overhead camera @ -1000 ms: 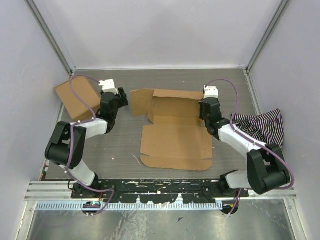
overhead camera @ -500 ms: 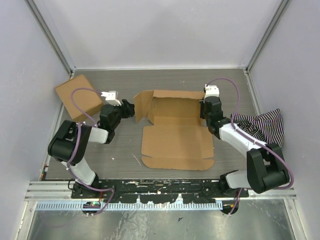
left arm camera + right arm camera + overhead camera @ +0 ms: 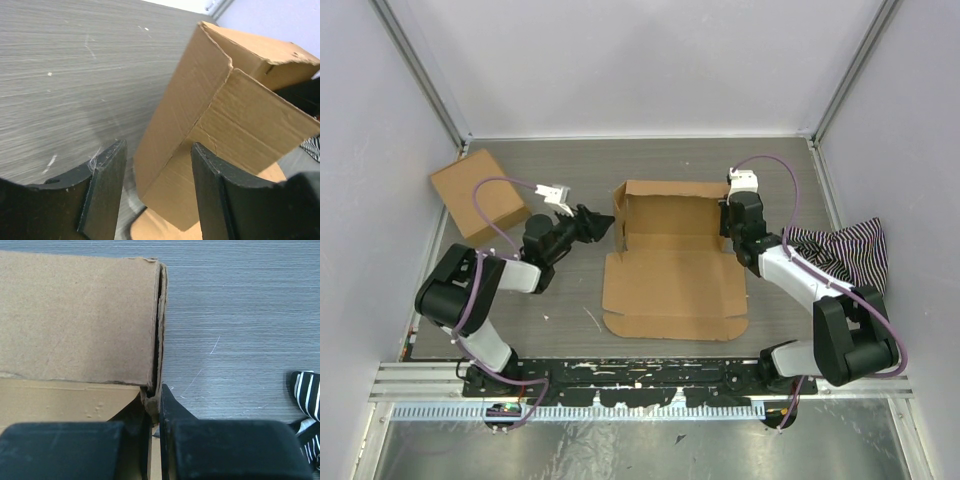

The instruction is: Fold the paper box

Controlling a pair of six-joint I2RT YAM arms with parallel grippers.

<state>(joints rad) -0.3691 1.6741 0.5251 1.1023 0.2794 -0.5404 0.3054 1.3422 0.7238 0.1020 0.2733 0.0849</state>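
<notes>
Two arms reach in from either side of the paper box [image 3: 670,285], which sits mid-table in the top view, between them. Its flat panel lies on the table [image 3: 670,160] and stretches toward the arm bases, with the tabbed edge nearest them. Its far part stands up as a shallow open tray facing the arm bases, and that tray's long axis runs left to right. The left gripper [image 3: 603,224] points right at the tray's raised left flap, its fingers spread. The right gripper [image 3: 728,232] points down at the tray's right wall. A squarish brown carton [image 3: 478,195] rests well apart at the far left, and a striped cloth [image 3: 848,250] lies at the right edge beside the right arm. From the left wrist, the left gripper [image 3: 159,147] is partly open, with the black fingers [image 3: 107,190] apart. The standing flap of the paper box [image 3: 210,130] rises tilted just beyond the gap, its corner crease toward the camera. Whether either finger touches the cardboard cannot be told. Grey table [image 3: 60,75] fills the left of the picture. From the right wrist, the right gripper [image 3: 156,399] is pinched closed on the edge of the paper box [image 3: 75,315], the thin double-layered wall running straight away from the fingers. The table [image 3: 240,315] lies to the right, and a corner of the striped cloth [image 3: 305,395] shows at the far right edge.
</notes>
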